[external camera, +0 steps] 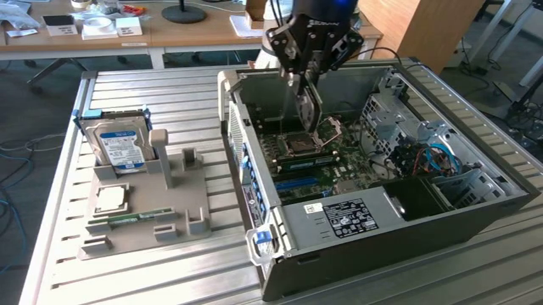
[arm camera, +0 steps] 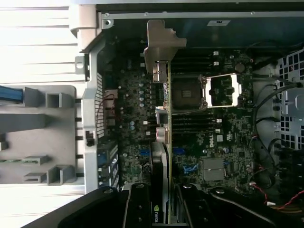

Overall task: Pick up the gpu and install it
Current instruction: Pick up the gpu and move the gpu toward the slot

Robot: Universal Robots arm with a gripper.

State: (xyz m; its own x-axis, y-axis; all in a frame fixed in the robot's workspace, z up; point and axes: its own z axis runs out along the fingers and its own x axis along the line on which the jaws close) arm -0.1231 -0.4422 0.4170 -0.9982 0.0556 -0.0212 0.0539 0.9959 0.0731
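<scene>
Hand [external camera: 302, 79] clamping Nvidia-marked gpu [external camera: 311, 111], edge-on above Dell motherboard [arm camera: 228, 142]

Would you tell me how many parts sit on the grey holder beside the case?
3: the hard drive standing at the far end, the processor flat in the middle, the memory stick nearer the camera.

place: robotics lab | evidence: slatted metal workbench [external camera: 170, 89], office desks [external camera: 212, 33], open PC case [external camera: 398, 254]

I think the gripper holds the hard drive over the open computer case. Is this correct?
Not quite: the gripper holds the gpu over the open computer case. In the exterior view the hard drive stands in the grey holder.
</scene>
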